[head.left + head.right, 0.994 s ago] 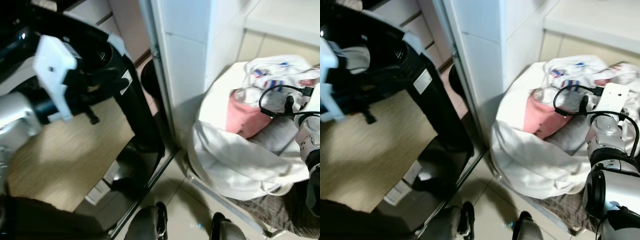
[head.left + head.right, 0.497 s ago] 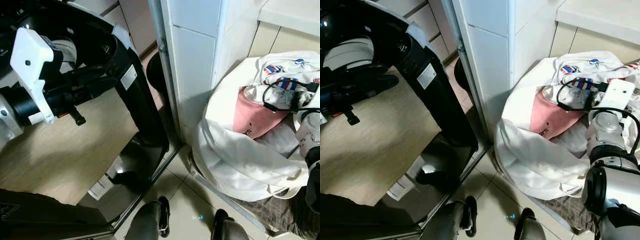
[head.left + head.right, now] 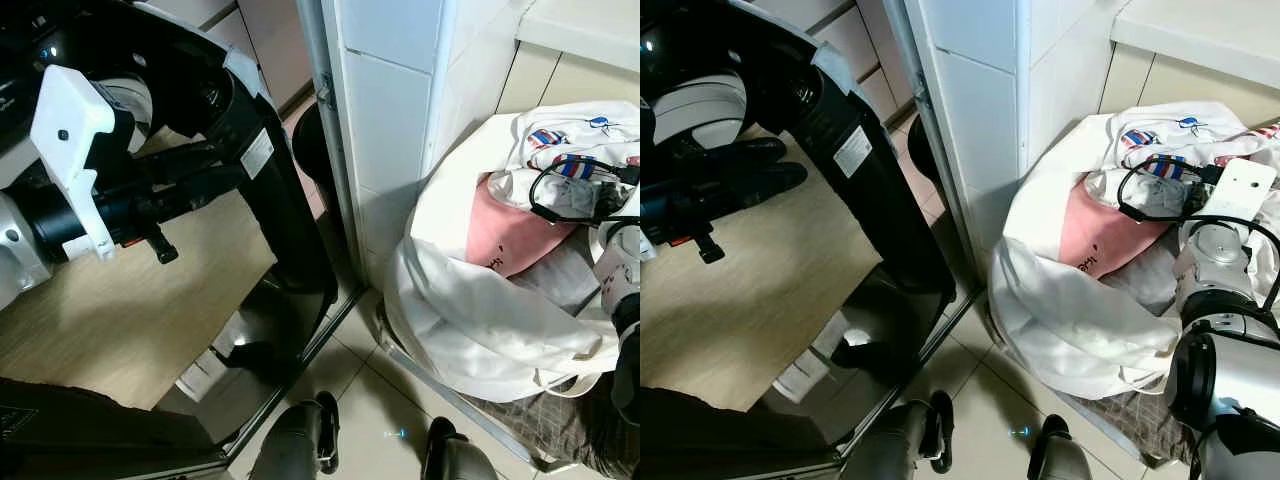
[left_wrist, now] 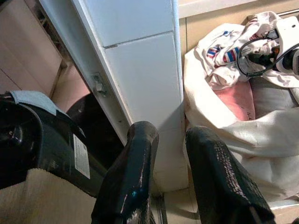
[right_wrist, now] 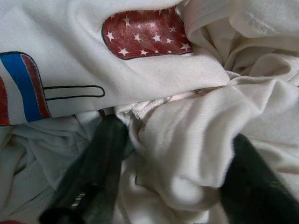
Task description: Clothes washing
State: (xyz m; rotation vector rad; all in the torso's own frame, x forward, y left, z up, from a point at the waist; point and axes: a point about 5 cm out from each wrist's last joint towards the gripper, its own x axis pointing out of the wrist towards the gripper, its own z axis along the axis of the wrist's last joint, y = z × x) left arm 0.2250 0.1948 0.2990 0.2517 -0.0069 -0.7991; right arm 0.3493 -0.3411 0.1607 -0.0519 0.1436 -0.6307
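Item one: our left gripper (image 3: pixel 225 165), upper left of the left eye view, held out level over the wood-patterned panel (image 3: pixel 120 310). Its two black fingers (image 4: pixel 133 172) stand slightly apart, with nothing between them, pointing toward the white tiled pillar (image 3: pixel 385 130).

Item two: a black glossy appliance body (image 3: pixel 285 230), centre left, bearing a small white label (image 3: pixel 257 154); it stands just beside the pillar.

Item three: the laundry bag (image 3: pixel 470 330), white, slumped open at the right of the frame against the pillar's base. Inside we note a pink garment (image 3: pixel 510 235) near the middle and a white printed shirt (image 3: pixel 570 135) with red, white and blue marks at the top right.

Item four: our right gripper (image 5: pixel 163 172), sunk in the heap at the right edge. In the right wrist view its fingers (image 5: pixel 93 172) are spread, with a bunched fold of white cloth (image 5: pixel 187 149) lying between them; the starred red patch (image 5: pixel 147 32) sits just beyond.

Item five: our two dark feet (image 3: pixel 320 440), bottom centre, on pale floor tiles (image 3: pixel 375 390).
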